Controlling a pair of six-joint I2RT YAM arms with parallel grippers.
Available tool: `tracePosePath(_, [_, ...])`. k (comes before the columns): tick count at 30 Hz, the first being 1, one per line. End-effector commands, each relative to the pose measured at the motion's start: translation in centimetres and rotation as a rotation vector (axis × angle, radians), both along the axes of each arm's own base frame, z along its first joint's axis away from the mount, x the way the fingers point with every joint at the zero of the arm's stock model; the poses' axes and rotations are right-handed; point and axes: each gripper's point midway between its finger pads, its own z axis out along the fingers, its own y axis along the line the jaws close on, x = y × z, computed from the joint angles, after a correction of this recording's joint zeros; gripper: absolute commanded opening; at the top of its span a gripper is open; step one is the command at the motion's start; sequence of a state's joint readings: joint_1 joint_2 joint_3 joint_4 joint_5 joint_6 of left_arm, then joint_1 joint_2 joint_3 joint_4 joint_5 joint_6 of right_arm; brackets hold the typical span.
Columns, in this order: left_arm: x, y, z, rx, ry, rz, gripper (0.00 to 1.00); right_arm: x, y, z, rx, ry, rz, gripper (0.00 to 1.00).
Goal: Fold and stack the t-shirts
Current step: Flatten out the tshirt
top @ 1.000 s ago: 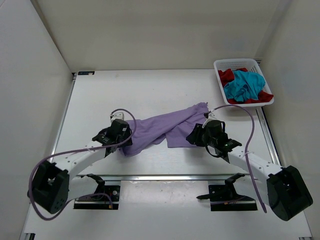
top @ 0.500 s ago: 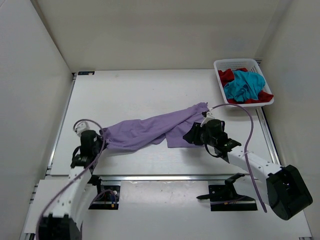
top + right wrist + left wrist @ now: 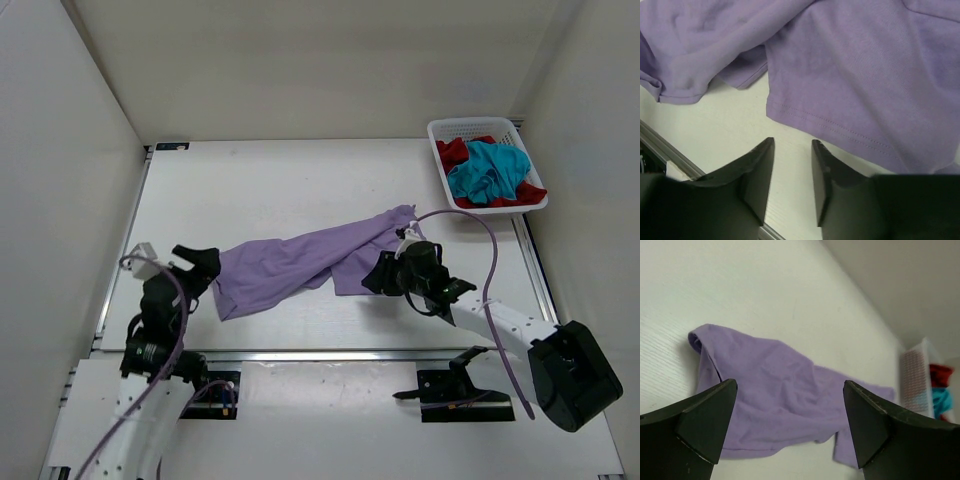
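The lavender t-shirt (image 3: pixel 300 265) lies stretched in a crumpled band across the middle of the table, from lower left up to the right. My left gripper (image 3: pixel 200 264) hovers just off its left end, jaws wide open and empty; the left wrist view looks past the open left gripper (image 3: pixel 790 383) onto the lavender t-shirt (image 3: pixel 775 405). My right gripper (image 3: pixel 372 277) is low at the shirt's near right hem. In its wrist view the right gripper (image 3: pixel 792 141) is narrowly open over bare table, the stitched hem (image 3: pixel 840 131) just ahead. The red t-shirt (image 3: pixel 455 152) and teal t-shirt (image 3: pixel 488 170) lie bunched in the basket.
The white lattice basket (image 3: pixel 470 124) stands at the table's far right corner, also seen as the basket (image 3: pixel 915 385) in the left wrist view. A metal rail (image 3: pixel 330 354) runs along the near table edge. White walls enclose the table on the left, back and right.
The left gripper dragged the shirt's left end leftward, stretching the shirt out, then released it and rose. The right gripper edged slightly left.
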State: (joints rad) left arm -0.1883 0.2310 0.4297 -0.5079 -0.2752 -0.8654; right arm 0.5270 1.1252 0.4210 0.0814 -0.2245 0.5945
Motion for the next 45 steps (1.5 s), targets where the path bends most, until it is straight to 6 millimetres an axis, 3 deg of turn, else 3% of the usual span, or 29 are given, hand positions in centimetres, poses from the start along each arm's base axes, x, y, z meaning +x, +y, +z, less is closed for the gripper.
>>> tracePosePath(1, [2.4, -2.6, -2.7, 0.156, 0.148, -0.153, 0.98, 1.5, 0.1, 1.4, 0.019, -0.051, -0.013, 0.32])
tracePosePath(3, [3.8, -4.2, -4.5, 0.196, 0.236, -0.240, 0.96, 2.0, 0.0, 1.6, 0.023, -0.060, -0.020, 0.24])
tracePosePath(4, [4.9, -5.2, -5.7, 0.244, 0.263, -0.292, 0.89, 2.8, -0.5, 1.8, 0.027, -0.061, -0.043, 0.14])
tracePosePath(5, [6.0, -5.7, -6.4, 0.259, 0.309, -0.306, 0.65, 3.1, -0.7, 1.8, 0.031, -0.058, -0.050, 0.03])
tracePosePath(6, [6.9, -6.2, -5.9, 0.289, 0.309, -0.321, 0.45, 3.9, -1.1, 2.1, 0.035, -0.060, -0.076, 0.00])
tracePosePath(8, [8.6, -7.6, -8.8, 0.347, 0.428, -0.383, 0.38, 5.2, -1.6, 2.5, 0.035, -0.073, -0.100, 0.00])
tracePosePath(9, [9.7, -8.2, -8.1, 0.354, 0.423, -0.392, 0.39, 5.7, -1.6, 3.0, 0.045, -0.081, -0.107, 0.00])
tracePosePath(11, [10.6, -9.3, -10.9, 0.358, 0.521, -0.456, 0.45, 6.8, -2.0, 2.9, 0.034, -0.083, -0.139, 0.00])
tracePosePath(12, [11.0, -10.1, -11.0, 0.341, 0.529, -0.488, 0.52, 7.3, -1.8, 3.4, 0.034, -0.100, -0.137, 0.00])
tracePosePath(13, [10.8, -10.6, -12.4, 0.345, 0.568, -0.534, 0.61, 7.9, -2.0, 3.5, 0.020, -0.109, -0.156, 0.01])
tracePosePath(16, [10.4, -11.1, -15.1, 0.389, 0.643, -0.557, 0.81, 9.1, -3.2, 2.3, -0.026, -0.082, -0.211, 0.18])
tracePosePath(17, [10.5, -11.1, -16.1, 0.392, 0.657, -0.554, 0.80, 9.6, -3.7, 2.0, -0.028, -0.087, -0.233, 0.25])
tracePosePath(18, [10.7, -11.2, -17.0, 0.386, 0.659, -0.559, 0.71, 10.0, -3.8, 1.8, -0.018, -0.082, -0.242, 0.30])
tracePosePath(19, [11.0, -11.2, -17.2, 0.365, 0.655, -0.555, 0.46, 10.3, -4.3, 1.3, -0.018, -0.069, -0.258, 0.32])
tracePosePath(22, [12.8, -12.0, -18.1, 0.326, 0.646, -0.552, 0.10, 11.8, -5.1, 0.4, -0.030, -0.036, -0.280, 0.33])
tracePosePath(24, [15.4, -12.9, -17.2, 0.306, 0.601, -0.536, 0.00, 12.7, -5.7, -0.9, -0.044, -0.013, -0.296, 0.33])
tracePosePath(25, [16.1, -13.1, -17.0, 0.302, 0.592, -0.528, 0.00, 13.2, -5.6, -0.8, -0.045, -0.023, -0.300, 0.33])
tracePosePath(27, [19.5, -13.9, -15.4, 0.254, 0.521, -0.512, 0.00, 14.3, -6.4, -2.4, -0.061, 0.012, -0.323, 0.32])
tracePosePath(30, [24.4, -14.8, -13.0, 0.206, 0.452, -0.504, 0.02, 17.6, -7.1, -2.7, -0.040, 0.029, -0.347, 0.32])
tracePosePath(31, [26.3, -15.0, -11.1, 0.207, 0.410, -0.502, 0.12, 18.0, -7.2, -3.0, -0.029, 0.041, -0.343, 0.31])
tracePosePath(32, [26.6, -13.9, -11.8, 0.212, 0.448, -0.491, 0.25, 19.2, -7.4, -2.8, -0.002, 0.049, -0.355, 0.30])
tracePosePath(34, [28.0, -12.3, -10.1, 0.217, 0.428, -0.467, 0.41, 20.1, -7.4, -2.8, 0.010, 0.056, -0.345, 0.30])
tracePosePath(35, [28.4, -10.1, -8.9, 0.223, 0.411, -0.416, 0.51, 20.5, -7.5, -2.2, 0.008, 0.035, -0.346, 0.30])
tracePosePath(36, [27.9, -7.6, -7.8, 0.217, 0.390, -0.362, 0.55, 20.9, -7.9, -1.6, -0.003, 0.017, -0.360, 0.29])
tracePosePath(37, [26.5, -6.3, -8.7, 0.219, 0.411, -0.332, 0.61, 20.7, -7.7, -1.5, -0.003, 0.015, -0.351, 0.30])
tracePosePath(39, [24.8, -3.0, -4.9, 0.206, 0.315, -0.233, 0.55, 21.0, -7.4, 0.7, 0.034, -0.029, -0.339, 0.30])
tracePosePath(41, [22.1, -2.3, -4.3, 0.286, 0.317, -0.204, 0.44, 20.7, -7.0, 2.1, 0.052, -0.048, -0.333, 0.31])
tracePosePath(43, [18.1, -3.1, -5.5, 0.416, 0.386, -0.202, 0.44, 20.1, -6.0, 4.0, 0.059, -0.100, -0.304, 0.32])
tracePosePath(45, [15.6, -2.4, -6.8, 0.457, 0.423, -0.159, 0.48, 19.0, -5.1, 4.5, 0.067, -0.108, -0.285, 0.32])
